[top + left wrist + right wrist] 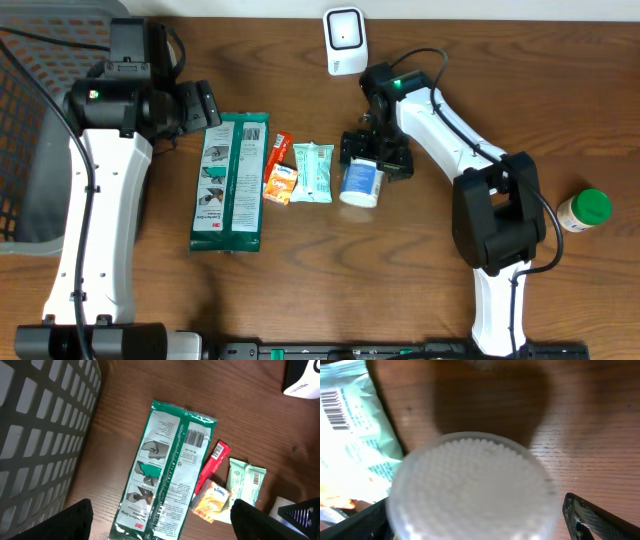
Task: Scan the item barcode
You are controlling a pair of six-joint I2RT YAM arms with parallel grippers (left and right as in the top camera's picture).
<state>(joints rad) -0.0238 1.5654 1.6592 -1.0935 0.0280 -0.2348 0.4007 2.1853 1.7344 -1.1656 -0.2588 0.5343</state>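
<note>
Barcode (196, 437) on green 3M packet (165, 485), left tool (162, 521) spread, right tool (480, 517) spread astride tub (470, 485)

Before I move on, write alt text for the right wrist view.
A round, white-topped tub fills the frame, blurred, with the dark fingertips of the open right gripper at the lower corners. A pale green packet with a barcode lies at upper left on the wooden table.

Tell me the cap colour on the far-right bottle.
The cap is green, best seen in the overhead view.
</note>
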